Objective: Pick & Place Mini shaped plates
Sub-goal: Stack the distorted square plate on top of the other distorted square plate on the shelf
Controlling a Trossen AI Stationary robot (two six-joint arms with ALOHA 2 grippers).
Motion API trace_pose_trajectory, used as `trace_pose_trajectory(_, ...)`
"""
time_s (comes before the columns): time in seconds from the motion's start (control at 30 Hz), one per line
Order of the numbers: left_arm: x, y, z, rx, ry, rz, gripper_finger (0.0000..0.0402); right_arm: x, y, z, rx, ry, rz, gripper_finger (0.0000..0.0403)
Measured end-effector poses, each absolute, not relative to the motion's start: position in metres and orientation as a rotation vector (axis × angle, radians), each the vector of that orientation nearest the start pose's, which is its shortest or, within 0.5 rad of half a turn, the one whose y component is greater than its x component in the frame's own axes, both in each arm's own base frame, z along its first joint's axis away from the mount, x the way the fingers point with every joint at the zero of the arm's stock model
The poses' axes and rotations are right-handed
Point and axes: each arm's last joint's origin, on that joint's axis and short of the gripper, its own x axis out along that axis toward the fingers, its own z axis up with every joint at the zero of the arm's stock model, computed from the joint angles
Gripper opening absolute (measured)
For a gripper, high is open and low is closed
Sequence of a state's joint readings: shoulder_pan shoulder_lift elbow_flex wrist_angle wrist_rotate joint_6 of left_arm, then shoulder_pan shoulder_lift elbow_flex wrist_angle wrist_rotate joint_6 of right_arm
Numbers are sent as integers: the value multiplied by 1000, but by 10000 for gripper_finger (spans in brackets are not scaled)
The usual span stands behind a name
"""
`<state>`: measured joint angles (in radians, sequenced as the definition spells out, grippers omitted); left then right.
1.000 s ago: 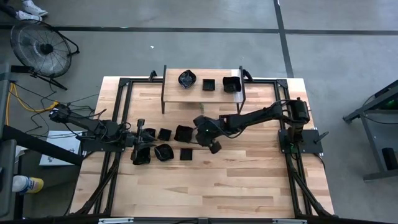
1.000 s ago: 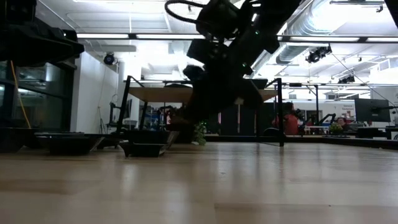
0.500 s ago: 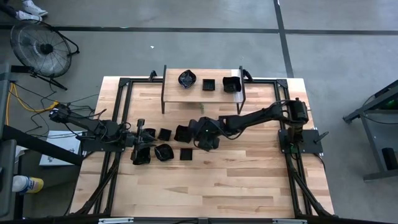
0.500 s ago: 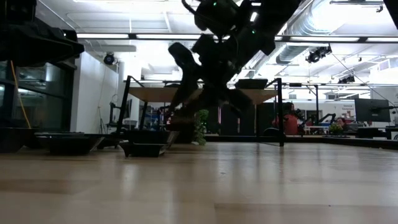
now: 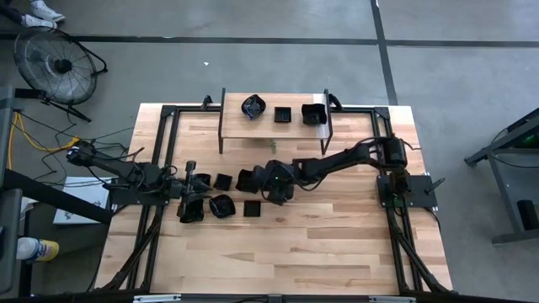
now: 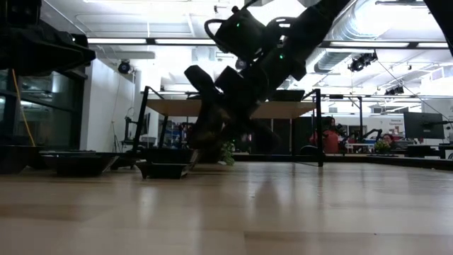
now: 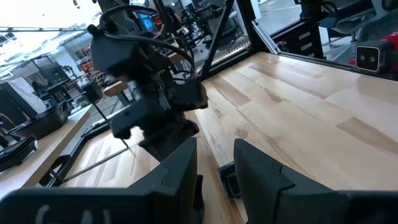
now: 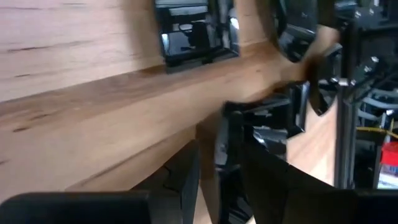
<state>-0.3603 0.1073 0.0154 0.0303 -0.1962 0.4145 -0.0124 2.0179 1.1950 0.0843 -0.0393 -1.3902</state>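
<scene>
Those glossy plates (image 5: 222, 204) look light, rigid and slick, so pinch a raised rim; your right gripper (image 5: 259, 182) is still part open at one plate's (image 8: 225, 146) edge, left gripper (image 5: 190, 195) I can't tell.

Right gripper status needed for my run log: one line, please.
right gripper | down among glossy black mini plates | left gripper beside cluster
</scene>
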Motion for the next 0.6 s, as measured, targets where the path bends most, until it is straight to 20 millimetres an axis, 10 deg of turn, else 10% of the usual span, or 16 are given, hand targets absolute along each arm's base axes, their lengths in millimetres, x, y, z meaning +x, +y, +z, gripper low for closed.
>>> trace_pose_trajectory(0.6, 98, -31, 163, 430, 24, -177, 103, 419, -12, 135, -1291, 568, 519, 93)
